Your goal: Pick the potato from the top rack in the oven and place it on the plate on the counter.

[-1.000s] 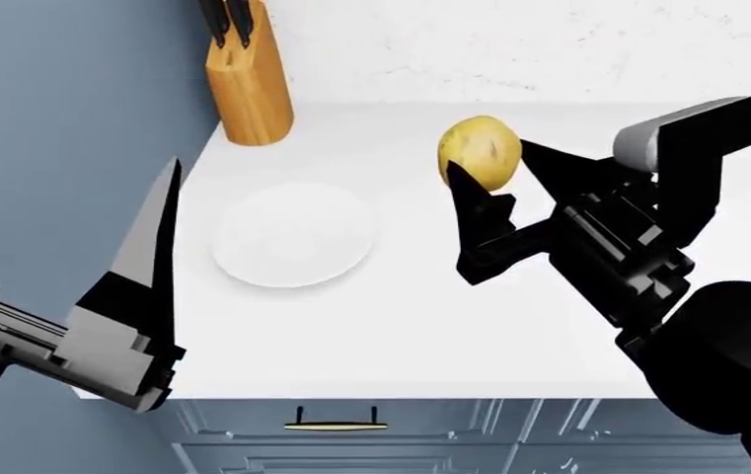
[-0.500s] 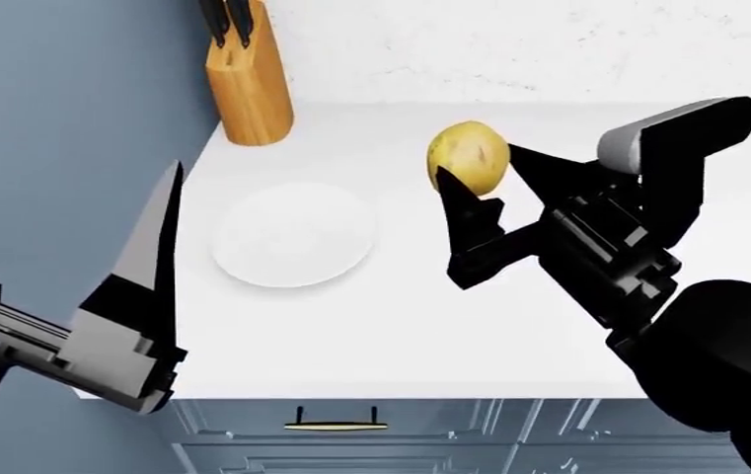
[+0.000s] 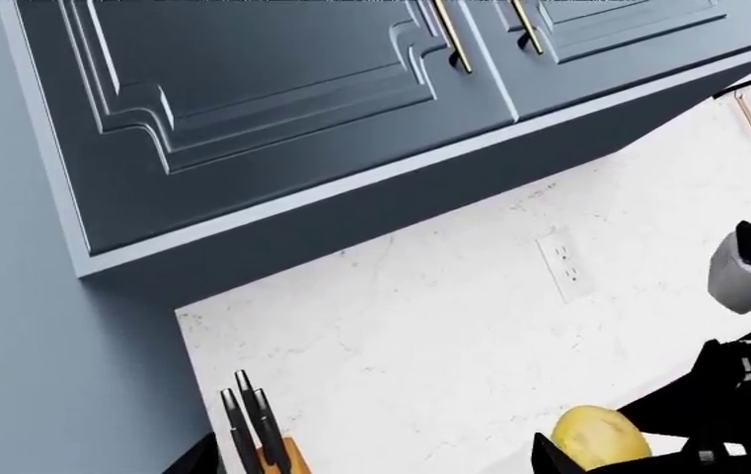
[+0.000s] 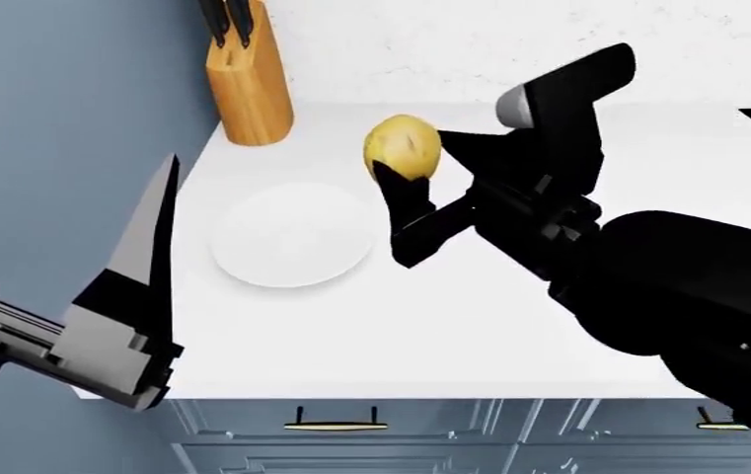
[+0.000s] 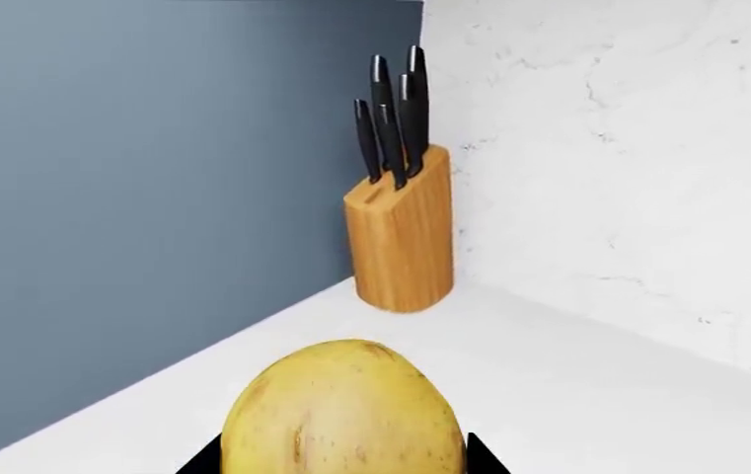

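Right tool (image 4: 406,176) is gripping the potato (image 4: 402,145) above the desk (image 4: 481,326), nearing the plate (image 4: 293,235) for placement, while left tool (image 4: 151,227) is idling wide open.

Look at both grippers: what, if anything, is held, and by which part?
The right gripper holds the potato by its lower sides; the left gripper holds nothing.
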Robot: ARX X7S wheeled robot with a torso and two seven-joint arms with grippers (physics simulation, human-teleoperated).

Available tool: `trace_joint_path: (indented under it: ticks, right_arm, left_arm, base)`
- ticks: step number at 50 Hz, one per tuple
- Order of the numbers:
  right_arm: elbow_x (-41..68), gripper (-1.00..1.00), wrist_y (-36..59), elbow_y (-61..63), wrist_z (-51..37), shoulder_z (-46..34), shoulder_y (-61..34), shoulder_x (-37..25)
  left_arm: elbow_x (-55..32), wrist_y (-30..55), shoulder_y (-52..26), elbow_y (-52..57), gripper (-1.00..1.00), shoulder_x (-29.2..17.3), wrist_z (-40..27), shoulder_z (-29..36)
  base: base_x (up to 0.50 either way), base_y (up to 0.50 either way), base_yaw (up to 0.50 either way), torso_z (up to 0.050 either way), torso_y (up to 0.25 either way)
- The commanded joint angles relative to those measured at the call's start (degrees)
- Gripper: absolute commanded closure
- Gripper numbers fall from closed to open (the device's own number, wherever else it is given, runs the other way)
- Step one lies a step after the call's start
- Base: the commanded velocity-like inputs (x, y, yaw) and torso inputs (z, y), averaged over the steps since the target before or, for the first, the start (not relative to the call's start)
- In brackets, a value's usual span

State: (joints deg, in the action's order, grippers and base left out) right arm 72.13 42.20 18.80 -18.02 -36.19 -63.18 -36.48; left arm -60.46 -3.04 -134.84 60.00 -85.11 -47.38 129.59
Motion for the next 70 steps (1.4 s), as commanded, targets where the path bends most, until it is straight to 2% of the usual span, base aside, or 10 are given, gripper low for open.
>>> trace_joint_path:
  ticks: [1,17,38,58,70]
  right_arm:
    - [-2.6,1.00,3.1,-6.0,3.4,-3.4,-5.1,4.8]
    - [-6.1,1.00,3.7,-19.9,8.7,-7.5,-10.7,13.9]
    - [-11.2,1.00,3.0,-38.3,13.9,-10.9,-16.6,21.0]
    - [-10.0,1.00,6.7,-39.3,16.5,-13.6,-18.0,23.1]
    - [-12.0,1.00,7.6,-44.5,19.3,-16.7,-19.1,24.9]
  left_arm:
    - [-0.5,0.3,0.0,0.0,-1.00,0.2,0.1,-0.9]
    - [-0.8,0.6,0.0,0.0,-1.00,-0.3,0.5,-1.2]
    - [-0.2,0.5,0.0,0.0,-1.00,-0.9,0.7,-0.6]
    - [-0.1,0.6,0.1,0.0,-1.00,-1.4,1.0,-0.7]
    - [-0.7,0.9,0.0,0.0,-1.00,-1.1,1.2,-1.4]
  base:
    - [0.00,0.00,0.00,0.000,0.000]
    - [0.00,0.00,0.00,0.000,0.000]
    - [0.00,0.00,0.00,0.000,0.000]
    - [0.00,0.00,0.00,0.000,0.000]
    - [0.00,0.00,0.00,0.000,0.000]
